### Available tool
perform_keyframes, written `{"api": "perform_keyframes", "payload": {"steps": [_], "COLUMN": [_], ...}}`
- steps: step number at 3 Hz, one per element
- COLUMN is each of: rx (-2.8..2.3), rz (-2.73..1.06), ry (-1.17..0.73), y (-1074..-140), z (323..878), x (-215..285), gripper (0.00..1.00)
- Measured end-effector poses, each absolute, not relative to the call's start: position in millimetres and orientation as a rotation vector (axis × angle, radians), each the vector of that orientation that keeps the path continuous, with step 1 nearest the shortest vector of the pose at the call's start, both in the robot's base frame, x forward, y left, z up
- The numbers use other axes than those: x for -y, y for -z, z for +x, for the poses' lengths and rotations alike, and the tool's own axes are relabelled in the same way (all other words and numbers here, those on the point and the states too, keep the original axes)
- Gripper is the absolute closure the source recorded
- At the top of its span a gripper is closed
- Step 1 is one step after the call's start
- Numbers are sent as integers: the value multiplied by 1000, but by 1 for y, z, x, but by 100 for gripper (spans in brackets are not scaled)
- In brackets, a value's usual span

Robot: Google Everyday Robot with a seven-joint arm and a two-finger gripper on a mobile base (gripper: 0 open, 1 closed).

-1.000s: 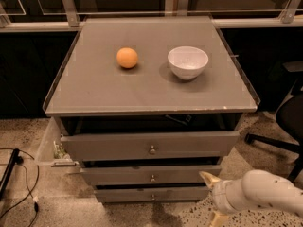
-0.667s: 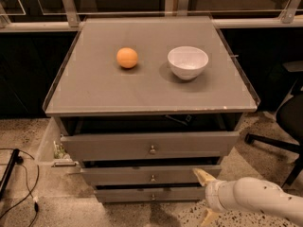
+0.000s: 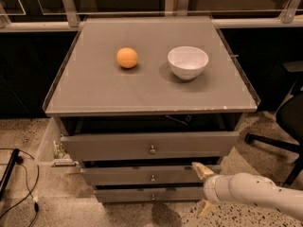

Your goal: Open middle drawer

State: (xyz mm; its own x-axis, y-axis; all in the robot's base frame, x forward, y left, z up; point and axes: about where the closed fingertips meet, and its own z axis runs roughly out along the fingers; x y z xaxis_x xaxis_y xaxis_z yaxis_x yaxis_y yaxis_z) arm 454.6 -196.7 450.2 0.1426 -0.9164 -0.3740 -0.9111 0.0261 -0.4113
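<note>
- The middle drawer [image 3: 123,176] sits between the taller top drawer [image 3: 113,146] and the slim bottom drawer [image 3: 123,194]. Its front is slightly out, less than the top one.
- The gripper [image 3: 199,189] is low at the cabinet's front right corner, with its fingers spread apart. The upper fingertip [image 3: 200,170] is at the right end of the middle drawer (contact I cannot tell).
- The round knob [image 3: 153,178] is well apart to the left of the gripper.
- An orange [image 3: 127,57] and a white bowl [image 3: 188,62] stand on the grey top [image 3: 142,91], away from its edges.
- An office chair [image 3: 289,119] is near on the right.
- Since a second ago the gripper has come a little left and down.
</note>
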Motion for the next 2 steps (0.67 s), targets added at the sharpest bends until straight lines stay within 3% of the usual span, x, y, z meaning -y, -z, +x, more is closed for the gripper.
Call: {"api": "perform_keyframes", "payload": {"steps": [2], "rx": [-1750], "rz": [-1802], "ry": [118], "y": [-435], "z": [503], "x": [226], "gripper": [0]}}
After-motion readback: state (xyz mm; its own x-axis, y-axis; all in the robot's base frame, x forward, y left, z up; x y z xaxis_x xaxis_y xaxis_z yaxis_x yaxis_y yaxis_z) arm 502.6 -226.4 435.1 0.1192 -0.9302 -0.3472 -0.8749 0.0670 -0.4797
